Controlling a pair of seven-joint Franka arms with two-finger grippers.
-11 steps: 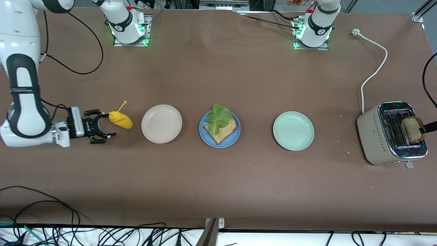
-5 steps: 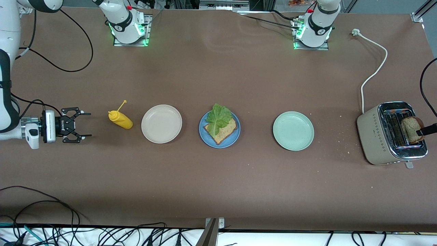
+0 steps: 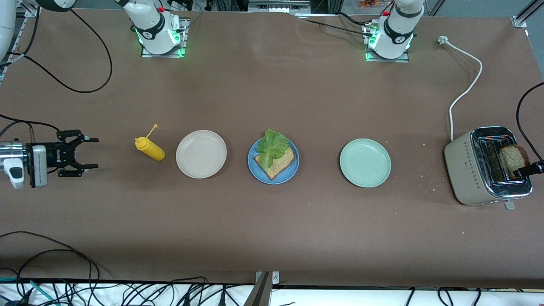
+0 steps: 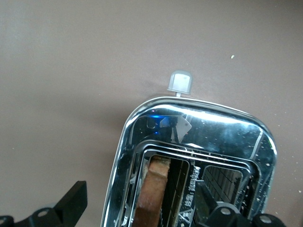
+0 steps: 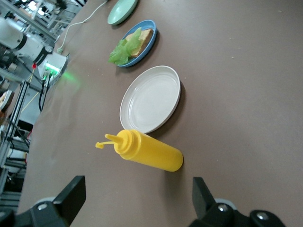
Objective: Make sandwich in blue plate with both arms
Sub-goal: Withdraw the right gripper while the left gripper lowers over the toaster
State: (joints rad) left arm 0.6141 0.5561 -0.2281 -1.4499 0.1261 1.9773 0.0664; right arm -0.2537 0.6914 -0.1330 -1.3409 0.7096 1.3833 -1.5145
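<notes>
Blue plate (image 3: pixel 253 168) at frame centre holds bread (image 3: pixel 278 163) topped with lettuce (image 3: pixel 271 146). Right gripper (image 3: pixel 87 152), mid-left edge, gapes empty beside the mustard bottle (image 3: pixel 150 148). Left gripper (image 3: pixel 529 170), mid-right edge, straddles the toaster's (image 3: pixel 471 170) slice (image 3: pixel 512 158) with fingers spread.

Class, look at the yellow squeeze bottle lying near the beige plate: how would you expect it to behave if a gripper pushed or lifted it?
The yellow squeeze bottle lies on its side with a rounded body, so a push would likely roll it. It looks like soft plastic, so it may give under the jaws. Its thin nozzle cap strap looks bendy, a poor grip point.
</notes>
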